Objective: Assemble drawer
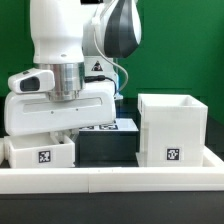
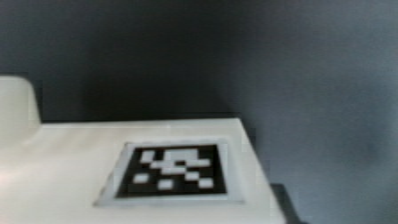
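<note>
A tall open white drawer box (image 1: pixel 172 128) with a marker tag on its front stands at the exterior view's right. A lower white drawer part (image 1: pixel 40 152), also tagged, stands at the exterior view's left. My gripper (image 1: pixel 62 135) hangs right over this lower part, with its fingers hidden behind the part's top edge. In the wrist view a flat white surface with a black-and-white tag (image 2: pixel 169 170) fills the near corner, very close to the camera. No fingertip shows clearly, but the jaws are almost shut.
The marker board (image 1: pixel 108 126) lies between the two white parts. A long white rail (image 1: pixel 110 180) runs along the front of the scene. Green wall behind.
</note>
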`<control>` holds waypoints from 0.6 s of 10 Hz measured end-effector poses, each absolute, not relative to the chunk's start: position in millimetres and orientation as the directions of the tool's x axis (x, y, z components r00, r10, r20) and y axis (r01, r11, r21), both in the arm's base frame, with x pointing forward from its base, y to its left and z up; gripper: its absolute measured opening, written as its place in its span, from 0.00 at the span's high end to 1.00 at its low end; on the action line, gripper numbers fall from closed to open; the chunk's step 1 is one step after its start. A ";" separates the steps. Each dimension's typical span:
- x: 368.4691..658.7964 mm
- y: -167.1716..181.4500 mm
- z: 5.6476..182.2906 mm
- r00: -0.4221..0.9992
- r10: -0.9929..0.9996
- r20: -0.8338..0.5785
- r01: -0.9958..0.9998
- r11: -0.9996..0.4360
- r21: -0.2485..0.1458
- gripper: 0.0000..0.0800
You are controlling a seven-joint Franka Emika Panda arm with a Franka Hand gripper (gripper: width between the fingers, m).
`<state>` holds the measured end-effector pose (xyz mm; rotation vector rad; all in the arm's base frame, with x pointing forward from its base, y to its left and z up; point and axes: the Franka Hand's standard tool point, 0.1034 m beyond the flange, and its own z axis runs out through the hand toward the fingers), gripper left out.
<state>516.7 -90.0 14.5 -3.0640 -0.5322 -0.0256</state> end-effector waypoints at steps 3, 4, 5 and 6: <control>501.2 -78.1 25.8 0.907 0.421 0.017 0.421 -0.906 -0.033 0.95; 499.3 -78.0 25.0 0.900 0.435 0.015 0.436 -0.899 -0.035 0.95; 499.4 -78.3 24.1 0.900 0.435 0.015 0.435 -0.900 -0.035 0.95; 499.1 -78.4 23.6 0.900 0.437 0.014 0.437 -0.899 -0.035 0.95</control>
